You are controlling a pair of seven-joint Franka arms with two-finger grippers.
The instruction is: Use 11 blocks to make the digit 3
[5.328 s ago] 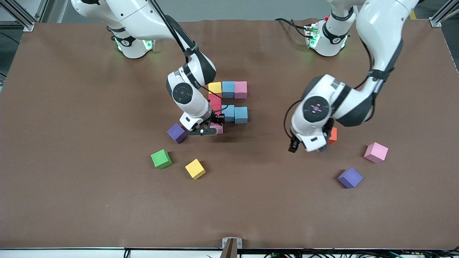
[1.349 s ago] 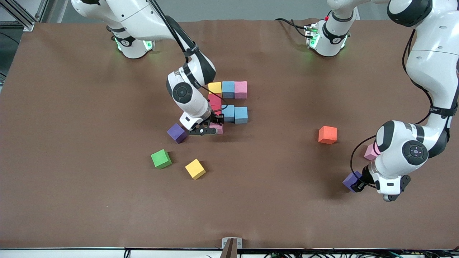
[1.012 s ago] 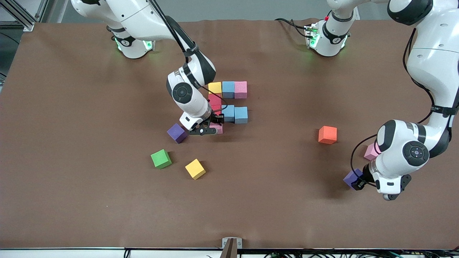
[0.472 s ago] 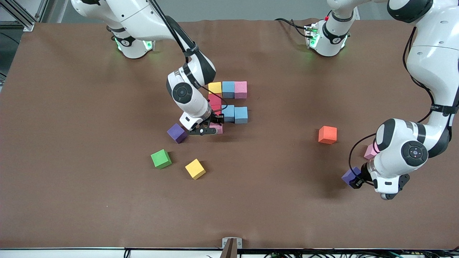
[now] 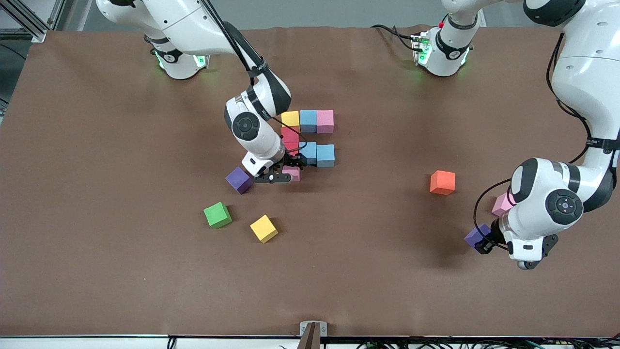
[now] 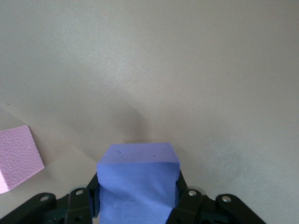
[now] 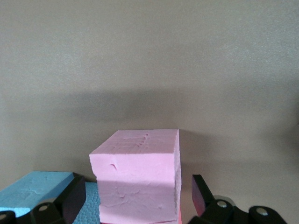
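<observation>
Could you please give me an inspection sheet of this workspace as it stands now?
Surface: brown table cover, bare patches smooth.
Job's things: partial figure of touching cubes; loose yellow cube, purple cube, pink cube.
Clutter: green cube, orange cube.
End effectors: right end effector open around pink block at the figure; left end effector shut on purple block.
Cables: bundle by the left arm's base.
Surroundings: aluminium frame at the table's corner.

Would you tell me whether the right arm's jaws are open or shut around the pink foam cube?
Open: in the right wrist view, gaps show between the pink foam cube and both jaws.
</observation>
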